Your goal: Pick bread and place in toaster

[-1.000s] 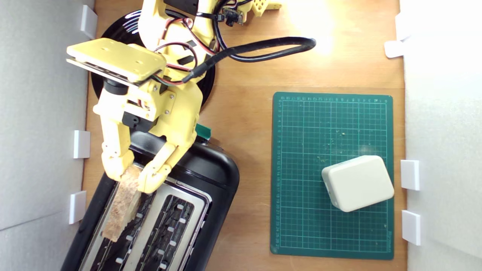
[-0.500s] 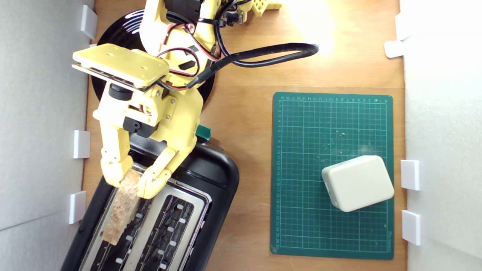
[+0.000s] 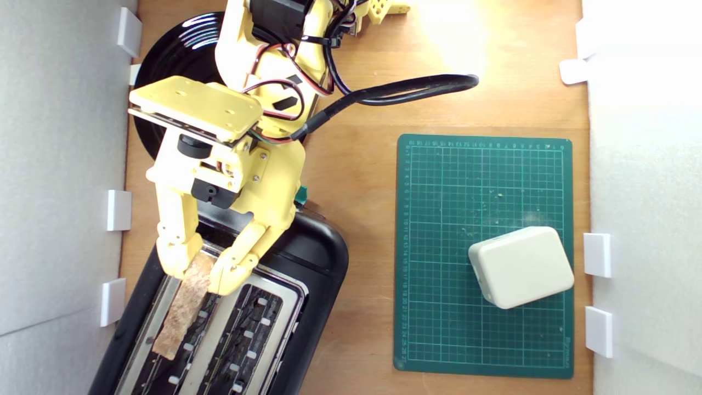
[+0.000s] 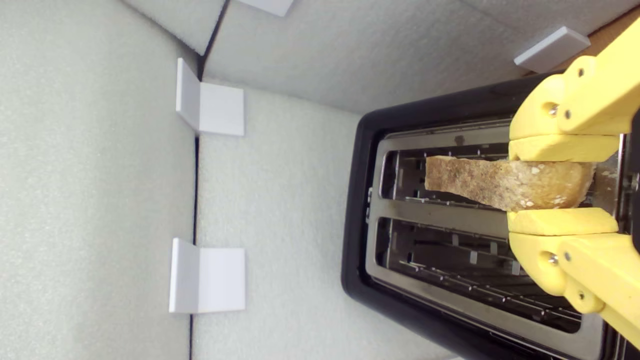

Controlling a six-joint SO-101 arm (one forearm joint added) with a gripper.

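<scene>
Your gripper (image 3: 200, 267) pinches the bread (image 3: 184, 307) edge-on, lining it up over the toaster's (image 3: 312, 258) left slot in the exterior view.

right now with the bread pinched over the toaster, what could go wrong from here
1. The bread is gripped at one end only, so its free end could catch the silver top plate between the slots rather than drop in.
2. The fingers sit close above the toaster; going lower may knock them against its rim.
3. Releasing now might leave the slice wedged at a tilt.
</scene>
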